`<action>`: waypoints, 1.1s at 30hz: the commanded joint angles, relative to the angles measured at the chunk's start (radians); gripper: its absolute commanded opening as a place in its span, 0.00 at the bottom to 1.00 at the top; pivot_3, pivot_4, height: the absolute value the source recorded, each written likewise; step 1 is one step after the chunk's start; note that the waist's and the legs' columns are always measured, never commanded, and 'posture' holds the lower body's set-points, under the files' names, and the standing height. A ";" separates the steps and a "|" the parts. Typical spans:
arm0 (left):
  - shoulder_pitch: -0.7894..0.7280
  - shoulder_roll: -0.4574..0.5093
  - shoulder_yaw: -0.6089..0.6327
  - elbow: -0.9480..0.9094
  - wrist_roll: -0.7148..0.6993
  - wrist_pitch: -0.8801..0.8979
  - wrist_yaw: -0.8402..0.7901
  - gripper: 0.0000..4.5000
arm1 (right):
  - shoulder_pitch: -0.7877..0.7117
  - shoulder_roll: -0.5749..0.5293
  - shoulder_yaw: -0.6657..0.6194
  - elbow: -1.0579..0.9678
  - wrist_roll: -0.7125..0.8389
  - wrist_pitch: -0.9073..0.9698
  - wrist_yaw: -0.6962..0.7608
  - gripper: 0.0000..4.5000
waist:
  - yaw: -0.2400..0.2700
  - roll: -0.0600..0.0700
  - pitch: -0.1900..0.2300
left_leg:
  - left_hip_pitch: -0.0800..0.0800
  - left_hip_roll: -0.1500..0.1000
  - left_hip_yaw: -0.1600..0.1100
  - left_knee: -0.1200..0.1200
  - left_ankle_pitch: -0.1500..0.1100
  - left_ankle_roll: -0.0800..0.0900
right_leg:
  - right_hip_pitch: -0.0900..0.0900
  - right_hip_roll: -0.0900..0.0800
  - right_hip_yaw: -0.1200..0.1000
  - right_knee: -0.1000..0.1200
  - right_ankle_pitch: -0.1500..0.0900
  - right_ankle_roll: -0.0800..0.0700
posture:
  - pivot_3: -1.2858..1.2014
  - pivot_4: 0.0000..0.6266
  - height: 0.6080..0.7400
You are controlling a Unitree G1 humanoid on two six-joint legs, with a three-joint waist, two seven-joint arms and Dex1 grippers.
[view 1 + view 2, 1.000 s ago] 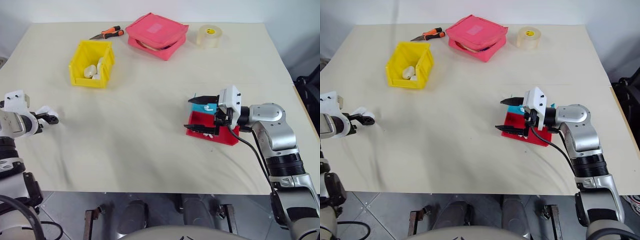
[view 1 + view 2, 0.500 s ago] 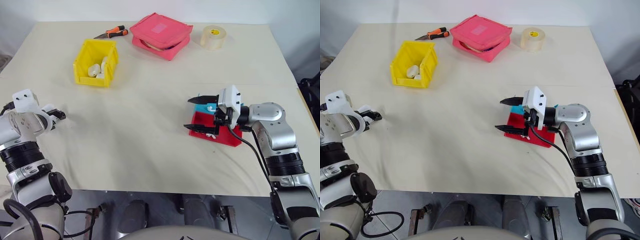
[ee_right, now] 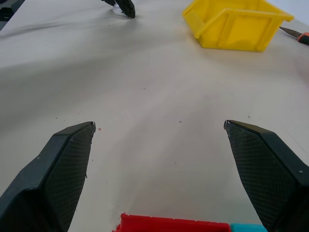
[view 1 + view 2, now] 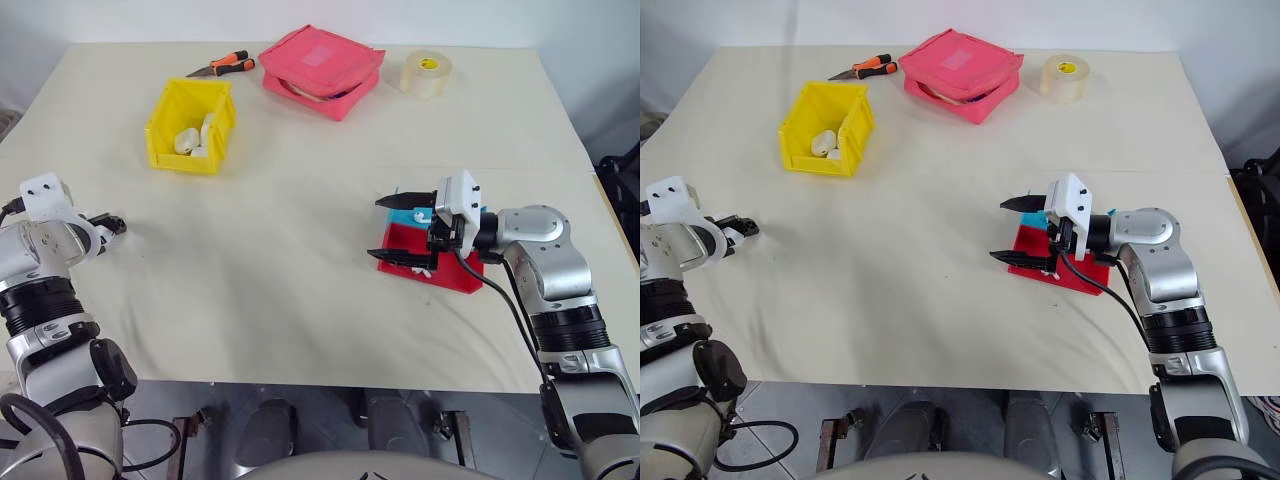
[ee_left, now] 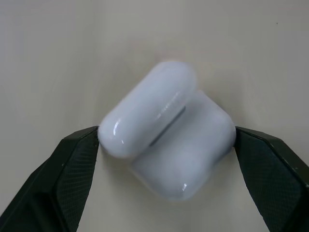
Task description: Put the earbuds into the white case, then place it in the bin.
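Between left gripper [image 5: 166, 145] fingers, case [image 5: 166, 137] sitting, lid ajar, jaws wide and touching; squeezing evenly advised.

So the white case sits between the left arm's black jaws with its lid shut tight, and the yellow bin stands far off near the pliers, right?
Not quite: the white case has its lid swung open, not shut, as the left wrist view shows. It does lie between the left gripper jaws, and the yellow bin does stand far off near the pliers.
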 commanded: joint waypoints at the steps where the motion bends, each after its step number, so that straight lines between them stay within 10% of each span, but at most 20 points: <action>1: 0.035 -0.017 0.052 -0.096 0.025 0.098 0.049 1.00 | 0.000 -0.012 -0.013 -0.040 0.009 -0.005 0.000 0.99 | 0.000 0.000 0.000 | 0.000 0.000 0.000 0.000 0.000 0.000 | 0.000 0.000 0.000 0.000 0.000 0.000 | 0.52 0.24 1.00; 14: 0.340 -0.058 -0.009 -0.569 -0.073 0.362 -0.112 1.00 | 0.005 -0.012 -0.008 -0.046 0.010 0.000 0.002 0.99 | -0.022 0.000 0.000 | 0.002 0.001 0.000 -0.002 0.000 0.000 | 0.001 -0.001 0.000 0.000 0.000 0.000 | 0.52 0.24 1.00; 33: 0.085 -0.118 -0.031 -0.200 0.013 0.074 -0.084 1.00 | 0.005 0.046 -0.006 -0.082 0.049 0.005 -0.011 0.99 | 0.022 0.002 -0.001 | 0.006 -0.001 -0.010 -0.001 0.002 -0.001 | 0.015 -0.002 -0.010 -0.008 0.003 0.001 | 0.52 0.24 1.00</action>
